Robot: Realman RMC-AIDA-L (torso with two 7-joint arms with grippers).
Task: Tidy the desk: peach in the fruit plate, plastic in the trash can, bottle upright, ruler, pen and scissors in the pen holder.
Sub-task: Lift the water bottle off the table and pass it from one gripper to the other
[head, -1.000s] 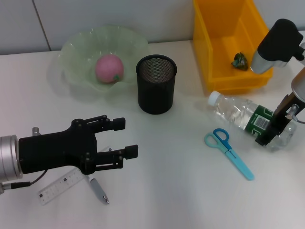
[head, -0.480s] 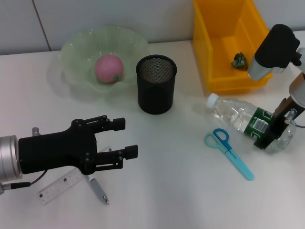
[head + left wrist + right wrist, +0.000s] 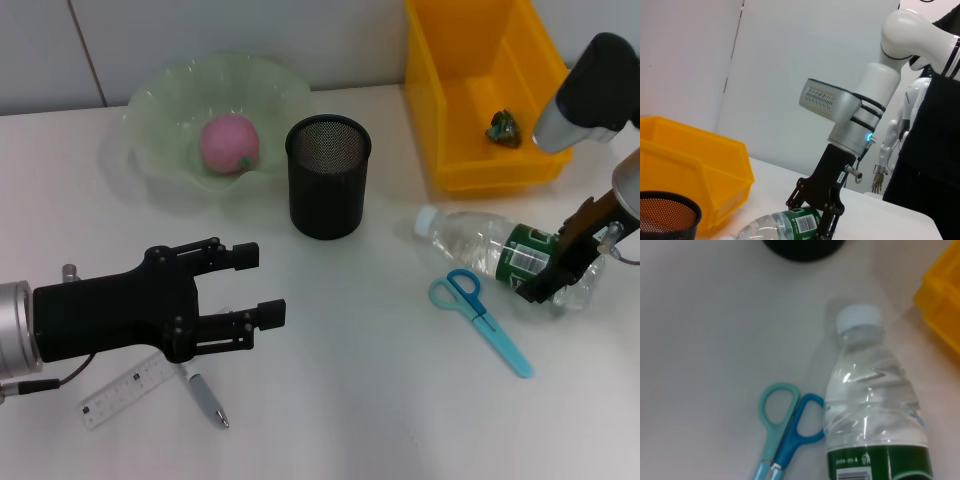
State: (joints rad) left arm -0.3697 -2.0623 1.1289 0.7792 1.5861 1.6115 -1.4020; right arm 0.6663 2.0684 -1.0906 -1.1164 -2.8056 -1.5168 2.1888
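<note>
Black right pincer (image 3: 560, 268) reaches down, clamped on the lying bottle (image 3: 500, 251); left pincer (image 3: 250, 285) gapes, empty.

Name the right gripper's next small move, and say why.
Probably lift and tip the bottle upright: the right gripper is shut around its green-labelled body, yet it lies on its side on the desk, cap pointing at the pen holder.

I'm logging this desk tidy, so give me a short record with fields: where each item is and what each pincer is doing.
peach: in fruit plate
plastic: in trash can
bottle: lying on desk, not upright
right pincer: closed on bottle's labelled end
scissors: flat beside bottle
ruler, pen: on desk under left pincer, open
pen holder: upright
</note>
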